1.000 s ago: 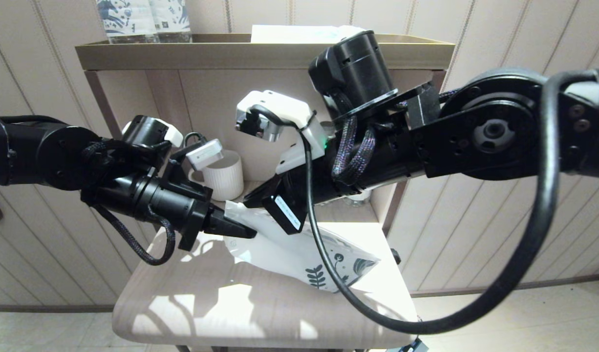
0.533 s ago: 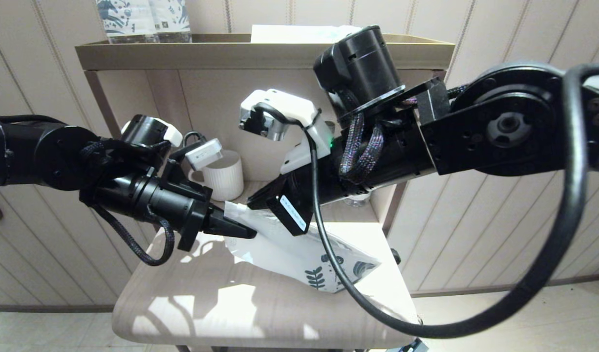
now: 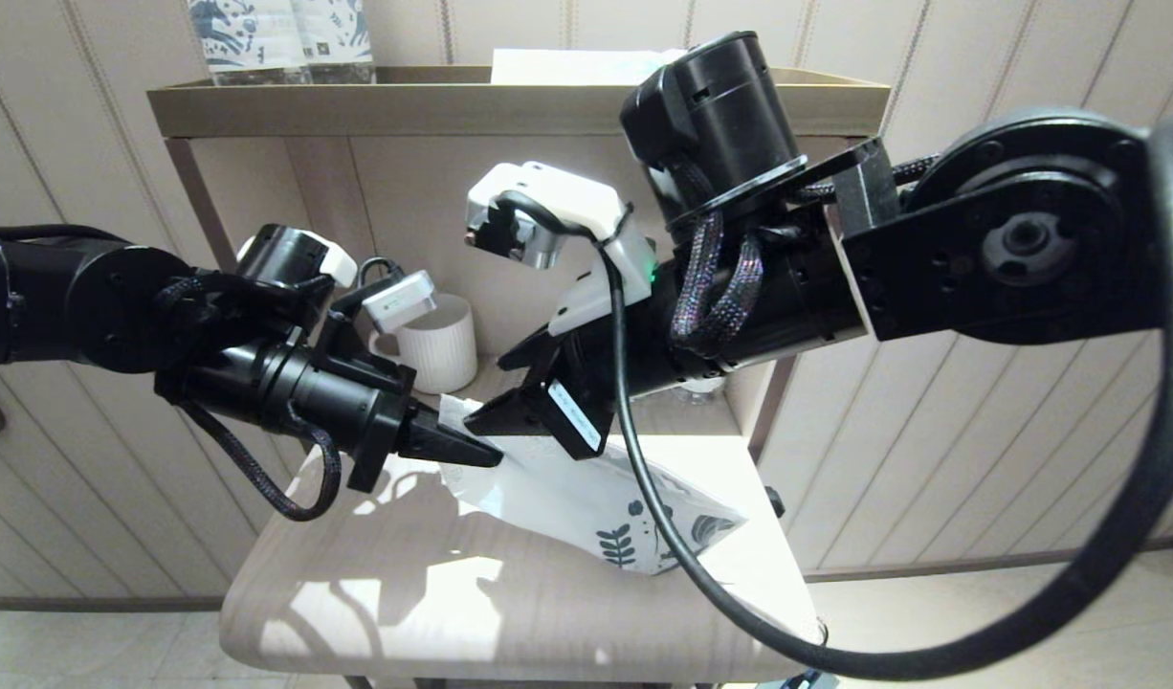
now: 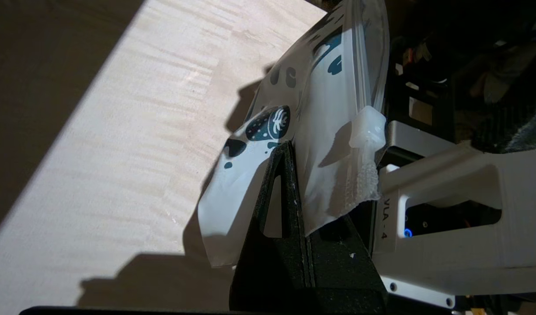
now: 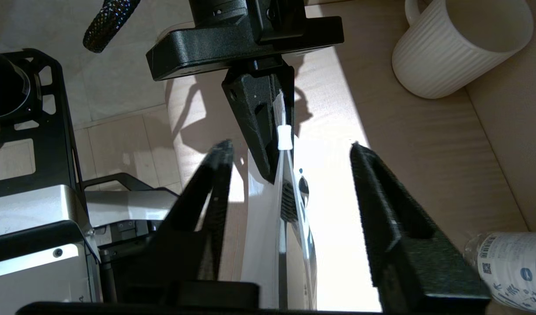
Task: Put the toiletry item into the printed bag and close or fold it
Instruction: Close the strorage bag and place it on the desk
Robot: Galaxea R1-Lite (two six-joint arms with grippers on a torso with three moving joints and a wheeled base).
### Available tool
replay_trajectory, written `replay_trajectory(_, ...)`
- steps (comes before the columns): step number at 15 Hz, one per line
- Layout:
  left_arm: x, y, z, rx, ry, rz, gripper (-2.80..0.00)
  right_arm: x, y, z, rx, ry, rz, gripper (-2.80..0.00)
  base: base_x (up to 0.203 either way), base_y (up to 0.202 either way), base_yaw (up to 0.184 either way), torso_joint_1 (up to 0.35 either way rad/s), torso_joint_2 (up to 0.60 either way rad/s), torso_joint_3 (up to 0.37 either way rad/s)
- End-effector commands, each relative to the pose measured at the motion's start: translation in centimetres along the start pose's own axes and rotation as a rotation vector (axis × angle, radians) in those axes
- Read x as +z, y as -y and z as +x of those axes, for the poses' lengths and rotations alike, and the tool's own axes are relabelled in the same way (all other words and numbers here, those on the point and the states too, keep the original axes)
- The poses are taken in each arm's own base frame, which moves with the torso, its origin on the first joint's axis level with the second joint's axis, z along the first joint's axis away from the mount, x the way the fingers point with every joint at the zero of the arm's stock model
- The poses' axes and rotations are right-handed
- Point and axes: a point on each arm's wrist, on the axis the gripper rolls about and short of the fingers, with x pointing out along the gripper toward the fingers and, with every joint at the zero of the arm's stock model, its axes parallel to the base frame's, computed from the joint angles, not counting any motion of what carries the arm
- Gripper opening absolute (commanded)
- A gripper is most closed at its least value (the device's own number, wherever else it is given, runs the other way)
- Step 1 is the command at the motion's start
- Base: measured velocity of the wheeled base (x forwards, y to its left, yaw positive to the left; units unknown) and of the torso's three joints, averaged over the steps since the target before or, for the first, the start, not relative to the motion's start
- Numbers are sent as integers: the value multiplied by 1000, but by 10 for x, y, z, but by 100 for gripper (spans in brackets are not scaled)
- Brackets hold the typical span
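Note:
The printed bag (image 3: 586,498) is a white pouch with teal leaf print, hanging slanted over the table with its printed end resting low. My left gripper (image 3: 476,452) is shut on its upper edge (image 4: 320,175), beside the white zip slider (image 4: 367,127). My right gripper (image 3: 510,388) stands open astride that same edge, its fingers (image 5: 215,183) apart on either side and touching nothing. In the right wrist view the toiletry item (image 5: 283,240) shows inside the bag's mouth, a pale handle with a dark bristle head.
A white ribbed mug (image 3: 440,342) stands at the back of the pale wooden table (image 3: 453,593), with a water bottle (image 5: 508,262) near it. An upper shelf (image 3: 510,100) carries blue-patterned packs (image 3: 280,33). A black cable from the right arm loops over the table's right side.
My right gripper has opened and let go of the bag's top edge, and its wrist has risen a little. The left gripper keeps its hold in the same place.

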Motion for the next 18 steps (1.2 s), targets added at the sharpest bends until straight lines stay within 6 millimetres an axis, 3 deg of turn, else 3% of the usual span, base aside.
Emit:
replay_trajectory(1, 0, 1, 0, -6, 2, 2, -280, 0, 0, 1, 4, 0, -3, 0, 0, 0, 0, 0, 0, 0)
replay_trajectory(9, 0, 1, 0, -8, 5, 19, -280, -5, 1, 19, 15, -17, 2, 0, 0, 0, 0, 0, 0, 0)
replay_trajectory(18, 0, 0, 0, -8, 4, 19, -280, -6, 3, 20, 15, -17, 5, 0, 0, 0, 0, 0, 0, 0)
